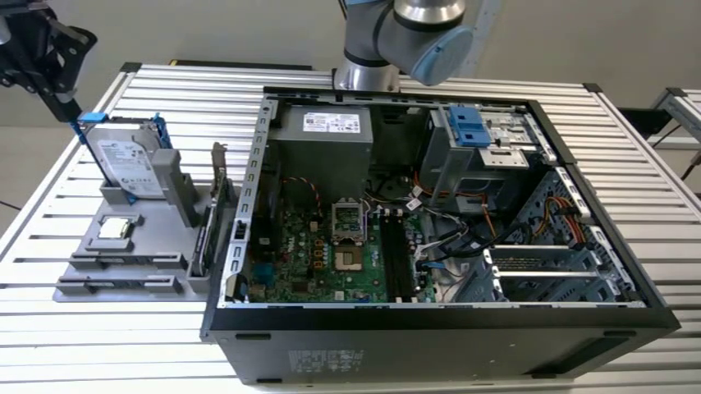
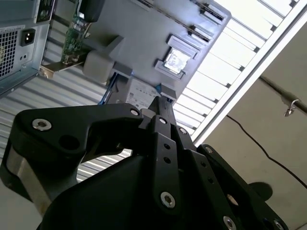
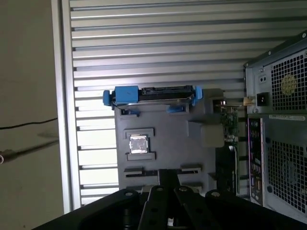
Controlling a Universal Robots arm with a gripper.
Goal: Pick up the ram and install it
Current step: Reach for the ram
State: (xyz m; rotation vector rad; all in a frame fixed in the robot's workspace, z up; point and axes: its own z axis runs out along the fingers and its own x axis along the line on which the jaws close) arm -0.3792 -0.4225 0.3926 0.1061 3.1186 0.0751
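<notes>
My black gripper (image 1: 68,108) hangs at the exterior view's far left, above the grey parts holder (image 1: 164,246), with its fingertips (image 3: 166,175) pressed together and nothing between them. In both wrist views the fingers (image 2: 160,103) point down toward the holder. The ram is hidden or out of view; I cannot pick it out on the holder or in the case. The motherboard's long black slots (image 1: 396,261) lie inside the open computer case (image 1: 438,320), to the right of the holder.
On the holder stand a silver hard drive in a blue frame (image 1: 123,164), a dark card with a metal bracket (image 1: 219,205) and a small square chip (image 1: 116,229). The arm's base (image 1: 367,49) is behind the case. All rest on a slatted metal table (image 1: 646,189).
</notes>
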